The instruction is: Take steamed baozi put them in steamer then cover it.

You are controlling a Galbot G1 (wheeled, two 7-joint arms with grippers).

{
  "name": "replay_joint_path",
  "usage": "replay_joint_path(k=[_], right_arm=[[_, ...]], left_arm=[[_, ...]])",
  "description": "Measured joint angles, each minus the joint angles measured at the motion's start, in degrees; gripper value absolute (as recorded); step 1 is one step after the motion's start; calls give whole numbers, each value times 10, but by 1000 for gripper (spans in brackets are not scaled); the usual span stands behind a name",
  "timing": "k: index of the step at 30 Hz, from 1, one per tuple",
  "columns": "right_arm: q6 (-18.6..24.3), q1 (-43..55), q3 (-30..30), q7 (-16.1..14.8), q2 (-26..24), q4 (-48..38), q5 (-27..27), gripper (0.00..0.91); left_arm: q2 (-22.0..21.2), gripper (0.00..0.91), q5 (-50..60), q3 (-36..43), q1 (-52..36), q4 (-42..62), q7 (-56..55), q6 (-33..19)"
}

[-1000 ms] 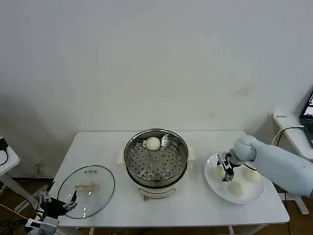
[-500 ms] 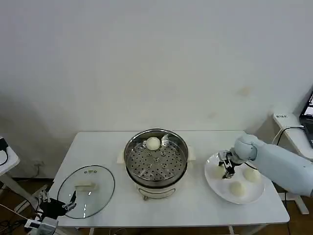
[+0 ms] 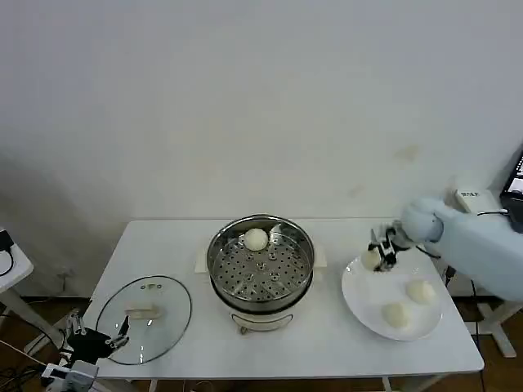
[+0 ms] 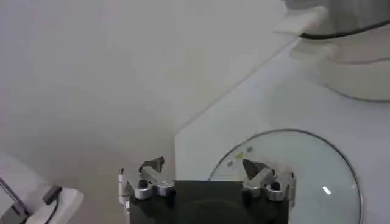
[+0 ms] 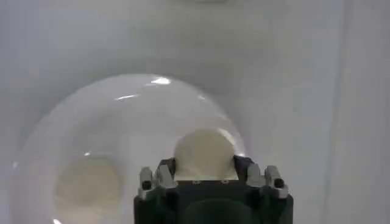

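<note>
My right gripper [image 3: 377,251] is shut on a cream-white baozi [image 5: 205,153] and holds it above the back left of the white plate [image 3: 364,306]. Two more baozi [image 3: 421,291] [image 3: 396,314] lie on that plate. The steamer [image 3: 261,269] stands open at the table's middle, with one baozi [image 3: 257,238] at the back of its perforated tray. The glass lid [image 3: 145,317] lies flat at the front left. My left gripper [image 3: 96,340] hangs open just off the table's front left corner, next to the lid's rim [image 4: 286,176].
The white table [image 3: 327,343] ends close in front of the plate and the lid. A small white side table [image 3: 10,269] stands at the left, and another stand [image 3: 482,204] with a cable at the right. A plain wall runs behind.
My right gripper has risen from the plate with a baozi in it and moved back. Two baozi stay on the plate. The left gripper has barely shifted.
</note>
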Motion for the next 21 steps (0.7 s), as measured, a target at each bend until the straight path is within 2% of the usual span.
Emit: replay_joint_path(k=[10, 21], right_arm=[[-34, 121, -66, 17, 73, 27, 88, 655], [-107, 157, -112, 49, 210, 22, 201, 655]], left_arm=[[4, 907, 0, 1, -8, 4, 1, 2], [7, 907, -4, -9, -15, 0, 3, 4]])
